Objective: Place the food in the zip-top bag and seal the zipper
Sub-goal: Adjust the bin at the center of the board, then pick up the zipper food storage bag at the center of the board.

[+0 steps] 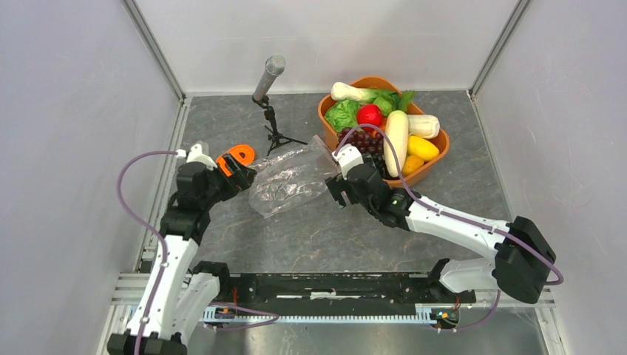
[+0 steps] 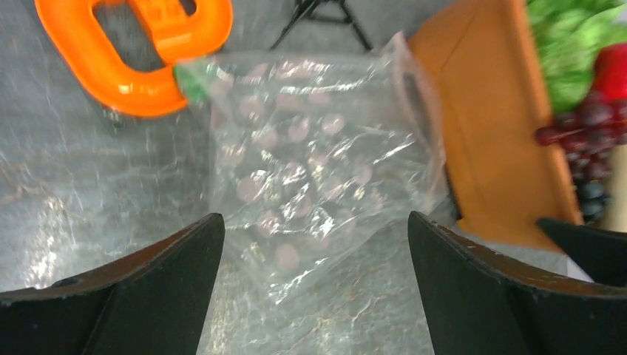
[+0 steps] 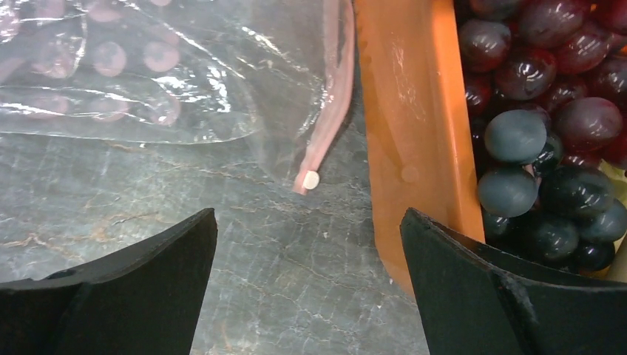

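i see the clear bag [image 1: 292, 180] lying flat and crinkled mid-table, printed with pale pink dots, its long side running from near left to far right. the zipper [image 3: 330, 118] is a thin pink strip along its far right edge, right beside the orange tub [image 3: 399, 133]; i can't tell if it is shut. all the food sits in that tub: dark grapes [image 3: 532, 111] at the near left, a red piece [image 1: 370, 115], green lettuce [image 1: 341, 115], a yellow piece [image 1: 423, 148].
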### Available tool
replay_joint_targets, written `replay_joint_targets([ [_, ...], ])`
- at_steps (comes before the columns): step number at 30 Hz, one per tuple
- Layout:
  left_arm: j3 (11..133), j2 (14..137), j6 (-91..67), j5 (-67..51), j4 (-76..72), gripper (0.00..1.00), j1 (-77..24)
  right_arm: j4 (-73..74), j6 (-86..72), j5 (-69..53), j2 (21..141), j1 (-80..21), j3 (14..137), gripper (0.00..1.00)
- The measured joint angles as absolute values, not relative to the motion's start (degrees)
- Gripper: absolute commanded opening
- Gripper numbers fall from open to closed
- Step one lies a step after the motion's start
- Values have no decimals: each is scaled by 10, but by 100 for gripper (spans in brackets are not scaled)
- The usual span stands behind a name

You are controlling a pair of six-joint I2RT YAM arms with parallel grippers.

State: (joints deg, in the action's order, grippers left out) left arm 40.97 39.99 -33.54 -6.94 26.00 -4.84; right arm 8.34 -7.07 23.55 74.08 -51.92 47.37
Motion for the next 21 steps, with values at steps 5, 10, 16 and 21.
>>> replay_joint_targets([
  [5,340,427,-351,-77,241,100,-48,66,-73,234,741,-491,460,98],
  [10,292,427,-364,-77,216,100,-48,47,-74,185,734,-482,437,98],
  [16,248,452,-374,-81,171,91,-50,0,-98,63,690,-481,398,98],
  [21,236,512,-381,-87,126,83,-60,-24,-125,-22,658,-483,372,95],
])
